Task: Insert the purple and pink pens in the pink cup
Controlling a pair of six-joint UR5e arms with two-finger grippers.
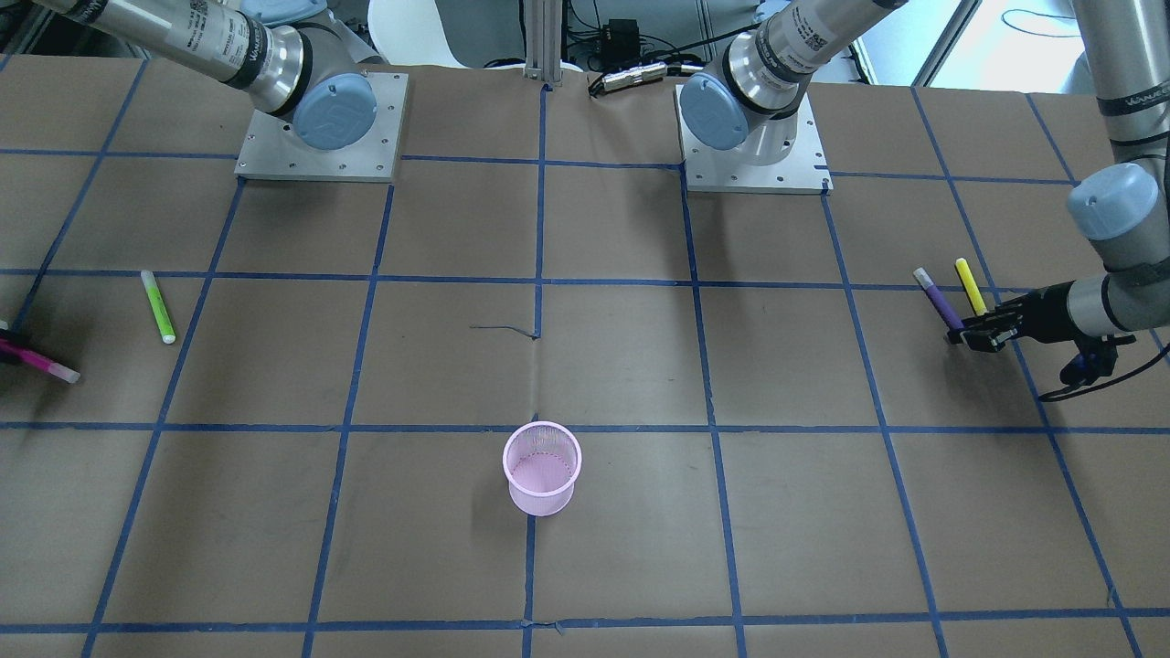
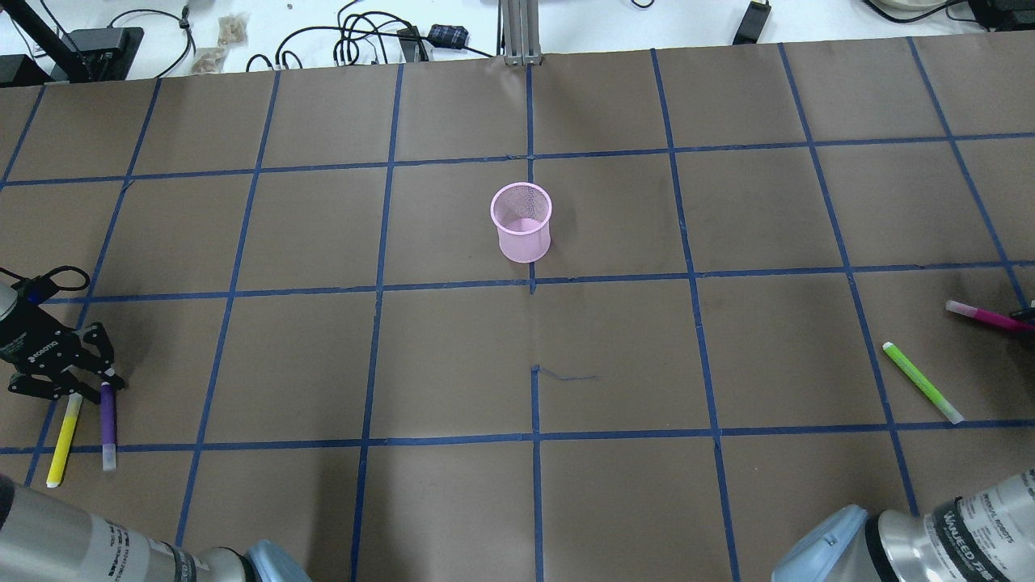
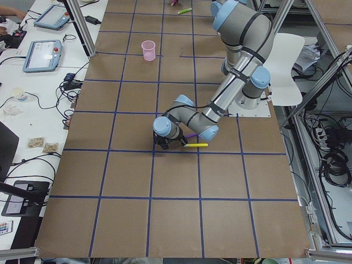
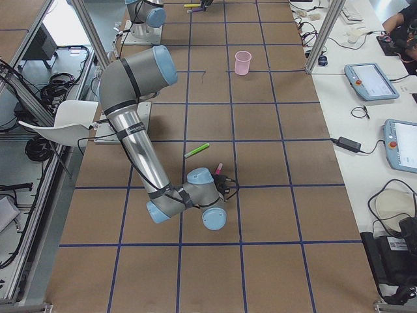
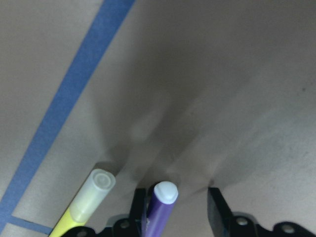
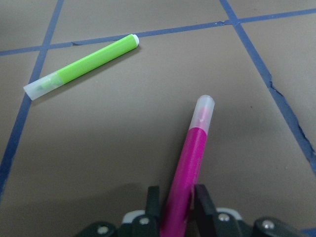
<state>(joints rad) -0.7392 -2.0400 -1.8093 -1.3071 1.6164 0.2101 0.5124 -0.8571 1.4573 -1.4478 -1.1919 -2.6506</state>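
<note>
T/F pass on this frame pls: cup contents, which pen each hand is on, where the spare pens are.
1. The pink cup is empty. True.
2. The purple pen lies between the fingers of the left hand. True; there is still a gap on one side.
3. The right hand is on the green pen. False: its fingers close on the pink pen, and the green pen lies free on the table.
4. The yellow pen stands in the pink cup. False: it lies on the table, right beside the purple pen.
5. The purple pen and pink pen are at opposite ends of the table, both away from the pink cup. True.
</note>
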